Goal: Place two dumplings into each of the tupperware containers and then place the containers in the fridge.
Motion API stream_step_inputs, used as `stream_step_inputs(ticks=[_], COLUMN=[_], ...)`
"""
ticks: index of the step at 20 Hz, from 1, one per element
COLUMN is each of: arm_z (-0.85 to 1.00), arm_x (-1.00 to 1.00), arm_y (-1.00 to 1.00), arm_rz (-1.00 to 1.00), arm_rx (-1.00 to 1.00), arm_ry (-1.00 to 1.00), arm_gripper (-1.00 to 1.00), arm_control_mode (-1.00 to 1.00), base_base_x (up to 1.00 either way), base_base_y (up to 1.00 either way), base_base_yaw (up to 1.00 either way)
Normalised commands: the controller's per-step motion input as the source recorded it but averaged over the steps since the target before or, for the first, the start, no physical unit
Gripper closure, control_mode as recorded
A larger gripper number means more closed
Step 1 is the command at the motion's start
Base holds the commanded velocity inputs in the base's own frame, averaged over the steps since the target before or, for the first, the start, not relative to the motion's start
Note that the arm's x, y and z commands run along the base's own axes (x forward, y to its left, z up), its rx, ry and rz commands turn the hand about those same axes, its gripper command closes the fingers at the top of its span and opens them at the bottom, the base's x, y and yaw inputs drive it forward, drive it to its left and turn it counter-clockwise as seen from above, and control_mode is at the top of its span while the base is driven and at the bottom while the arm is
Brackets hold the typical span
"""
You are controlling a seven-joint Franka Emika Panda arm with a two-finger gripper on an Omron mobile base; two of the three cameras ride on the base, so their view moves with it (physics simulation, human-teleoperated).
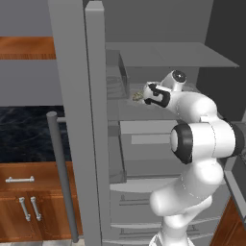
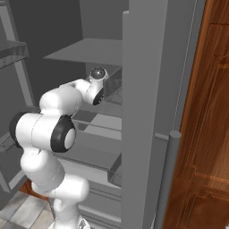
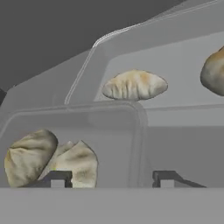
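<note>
The fridge point(image 1: 72, 120) stands open, arm reaching inside. In hand view, 2 containers, near point(image 3: 70, 118) and far point(image 3: 175, 57), touch, each holding 2 dumplings point(image 3: 134, 85). The pincer point(image 3: 113, 178) is released, straddling the near rim at 6 o'clock. Withdrawing carelessly could drag it. The shelf edge is hidden.

At the left of your left base view you have a dark marbled wall panel point(image 1: 24, 132) sitting above wooden cabinets point(image 1: 29, 211), whose fronts carry short silver bar handles point(image 1: 19, 179), and a strip of brown wood point(image 1: 26, 48) runs across the upper left under a flat grey wall. Along the right side of your right base view a tall reddish-brown wooden panel point(image 2: 208, 134) fills the frame top to bottom, and pale floor tiles point(image 2: 22, 210) show at the lower left. The lighting is even and dim, without strong shadows.
</note>
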Motion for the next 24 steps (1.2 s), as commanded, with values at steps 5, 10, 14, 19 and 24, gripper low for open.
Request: stream_step_inputs(ticks=[5, 10, 14, 19, 24], arm_z=[0.35, 0.15, -0.11, -0.36, -0.21], arm_x=[-0.95, -1.00, -1.00, -1.00, -1.00], arm_y=[-0.22, -0.03, -0.28, -0.27, -0.14], arm_rz=[0.08, 0.00, -0.05, -0.02, 0.02], arm_rx=[0.08, -0.36, -0.53, -0.32, -0.21], arm_ry=[-0.31, -0.10, 0.00, -0.07, -0.04], arm_gripper=[-1.00, -1.00, -1.00, -1.00, -1.00], arm_control_mode=[-1.00, -1.00, -1.00, -1.00, -1.00], base_base_x=[0.00, 0.00, 0.00, 0.00, 0.00], base_base_y=[0.00, 0.00, 0.00, 0.00, 0.00], base_base_yaw=[0.00, 0.00, 0.00, 0.00, 0.00])
